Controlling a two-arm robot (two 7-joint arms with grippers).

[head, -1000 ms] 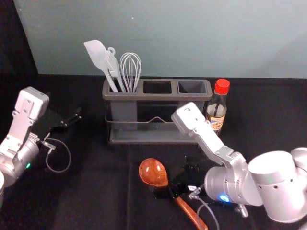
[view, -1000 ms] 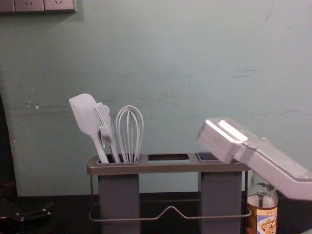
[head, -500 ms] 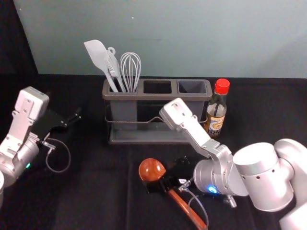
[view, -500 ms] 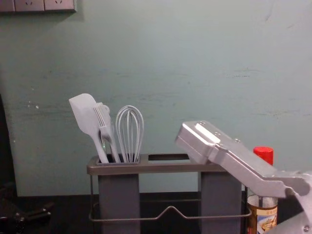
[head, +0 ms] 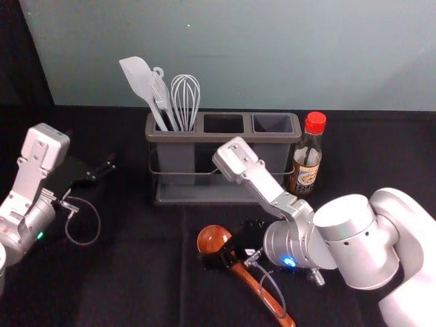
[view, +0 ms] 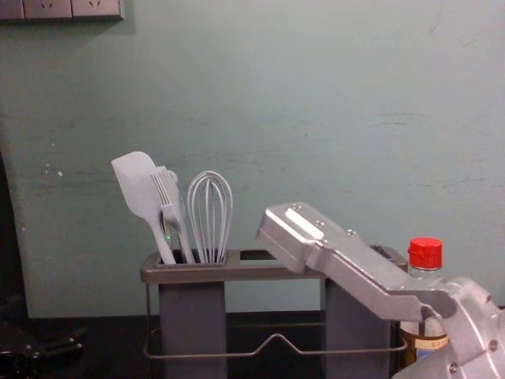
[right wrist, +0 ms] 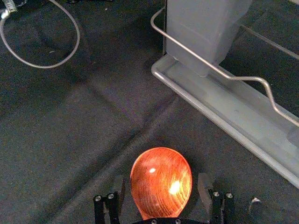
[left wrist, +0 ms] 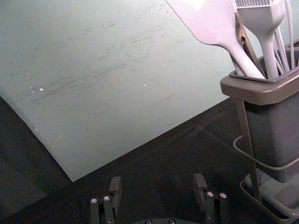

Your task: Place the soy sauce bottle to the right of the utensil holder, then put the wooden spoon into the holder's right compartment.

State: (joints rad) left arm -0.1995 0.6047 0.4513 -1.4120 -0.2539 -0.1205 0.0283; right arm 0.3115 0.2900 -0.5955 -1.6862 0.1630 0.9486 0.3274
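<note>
- Far left: the left claw [left wrist: 158, 186] sits idle above the surface [head: 136, 286], fingers wide apart and empty.
- Left of centre: a white spatula [head: 138, 78] and whisk [head: 185, 99] stand in the left compartment of the grey holder [head: 221, 137].
- Centre, in front of the holder: the wooden spoon [head: 213, 238] lies on the surface, bowl toward the holder, handle slanting nearer and rightward. It looks light and stiff, its glossy varnish likely slick; the round bowl could turn or slide if pinched. The neck, just below the bowl, seems the best hold, leaving the handle free to enter first.
- At the spoon: the right claw [right wrist: 161, 184] is open, a finger on each side of the bowl, gripping nothing.
- Right of centre: the right compartment [head: 272, 124] is empty, ready for the spoon.
- Right: the red-capped soy sauce bottle [head: 306, 160] stands upright just beside the holder, so its part appears done. Probably glass, heavier and breakable; the arm should clear it.
</note>
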